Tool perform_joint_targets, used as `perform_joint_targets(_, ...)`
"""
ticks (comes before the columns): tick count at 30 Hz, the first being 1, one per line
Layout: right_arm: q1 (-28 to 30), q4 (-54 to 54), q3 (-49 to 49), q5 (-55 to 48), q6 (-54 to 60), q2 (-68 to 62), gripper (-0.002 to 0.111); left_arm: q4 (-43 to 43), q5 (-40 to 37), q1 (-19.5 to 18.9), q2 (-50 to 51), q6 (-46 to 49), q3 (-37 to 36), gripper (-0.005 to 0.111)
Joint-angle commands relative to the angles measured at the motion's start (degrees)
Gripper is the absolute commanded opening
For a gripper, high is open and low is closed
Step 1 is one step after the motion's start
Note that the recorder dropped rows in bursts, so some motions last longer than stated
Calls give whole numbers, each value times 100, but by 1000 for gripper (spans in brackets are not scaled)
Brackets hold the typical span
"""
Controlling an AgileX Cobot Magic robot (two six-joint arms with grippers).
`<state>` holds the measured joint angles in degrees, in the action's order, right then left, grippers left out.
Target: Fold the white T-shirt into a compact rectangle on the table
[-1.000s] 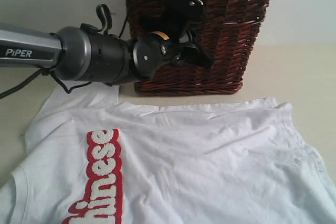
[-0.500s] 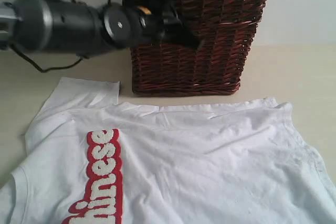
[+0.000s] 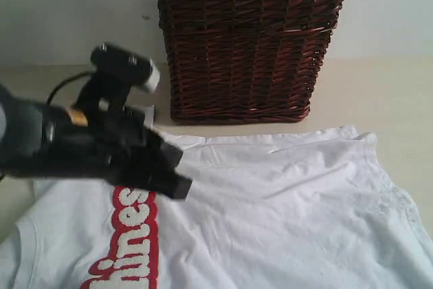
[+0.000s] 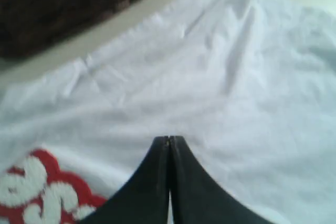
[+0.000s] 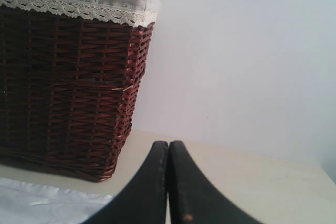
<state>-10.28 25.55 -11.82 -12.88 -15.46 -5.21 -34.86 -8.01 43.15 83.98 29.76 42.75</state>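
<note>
Table (image 3: 379, 93) bears white T-shirt (image 3: 284, 214) — lettering (image 3: 135, 235) runs toward basket (image 3: 250, 45).

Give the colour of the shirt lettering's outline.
Red: the lettering outline shows best in the exterior view.

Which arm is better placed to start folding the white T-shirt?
Left, probably: the left tool, shut, hangs just over the white T-shirt beside the red lettering, while the right tool, also shut, points past the wicker basket toward the wall.

Soft even daylight; left wrist view blurred.
</note>
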Motion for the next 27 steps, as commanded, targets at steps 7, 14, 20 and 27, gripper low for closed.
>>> perform_joint_targets(7, 28, 25, 10, 15, 17, 32, 0, -31, 2366, 378, 245, -925, -1121, 0)
perform_joint_targets(14, 28, 25, 10, 15, 17, 32, 0, 22, 4135, 378, 1260, -925, -1089, 0)
perform_joint_targets(20, 28, 25, 10, 15, 17, 32, 0, 253, 3717, 156, 2311, -925, -216, 0)
perform_joint_targets(27, 28, 25, 10, 15, 17, 32, 0, 279, 3194, 7, 2832, -925, 680, 0)
